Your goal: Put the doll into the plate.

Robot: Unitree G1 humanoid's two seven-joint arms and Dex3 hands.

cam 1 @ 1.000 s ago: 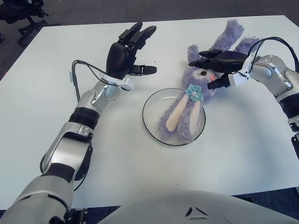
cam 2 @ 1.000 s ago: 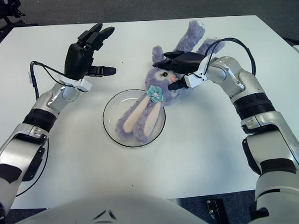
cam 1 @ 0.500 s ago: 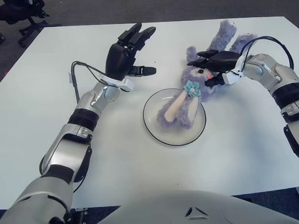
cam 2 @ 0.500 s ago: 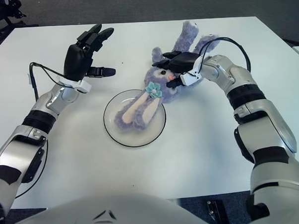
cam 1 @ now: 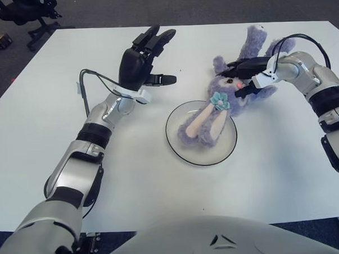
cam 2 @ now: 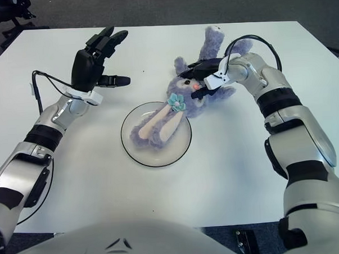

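A purple plush rabbit doll (cam 1: 228,79) with a teal flower bow lies on the white table. Its long ears (cam 1: 206,124) rest inside the clear glass plate (cam 1: 176,147), its head sits at the plate's far right rim, and its body and legs stretch away over the table. My right hand (cam 1: 241,77) comes in from the right and is open around the doll's head, with fingers across the top and the thumb under the pink nose. My left hand (cam 1: 150,54) is held up over the table left of the plate, fingers spread and holding nothing.
The white table (cam 1: 57,137) spreads wide around the plate. An office chair (cam 1: 26,9) stands on the dark floor beyond the far left corner. A black cable (cam 1: 91,80) loops off my left forearm.
My right hand has moved only a little at the doll's head, and the ears lie inside the plate much as before. My left hand has stayed raised.
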